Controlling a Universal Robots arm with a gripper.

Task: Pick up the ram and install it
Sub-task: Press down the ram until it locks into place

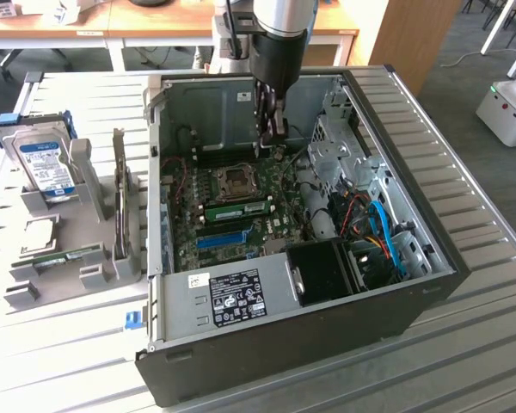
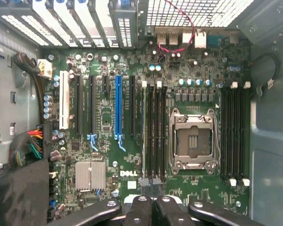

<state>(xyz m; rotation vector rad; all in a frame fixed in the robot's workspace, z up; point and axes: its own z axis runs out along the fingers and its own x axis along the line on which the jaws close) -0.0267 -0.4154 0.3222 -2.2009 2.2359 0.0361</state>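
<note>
Fingers: the gripper's two fingers are pressed together with no gap between them, and nothing is held.
Finger contact: they hang above the motherboard. I cannot tell whether the tips touch anything.
Under the fingers: in the wrist view the tips sit at one end of the bank of black memory slots, beside the CPU socket.
Ram: the green stick stands seated on the motherboard, apart from the fingers. In the exterior view it lies past the CPU socket from them. In the wrist view it shows edge-on, as the slot line just beside the black bank.
Blue slot: it runs parallel to the ram, farther from the fingers than the ram is.
Computer case: it lies open on its side on the slatted table. The fingers reach down into it. It holds the motherboard, a black fan shroud and blue cables.
Grey holder: it stands outside the case, well away from the fingers, toward the exterior view's left.
Holder contents: a hard drive with a blue-white label leans in it, and a second green stick lies low in one of its compartments.
</note>
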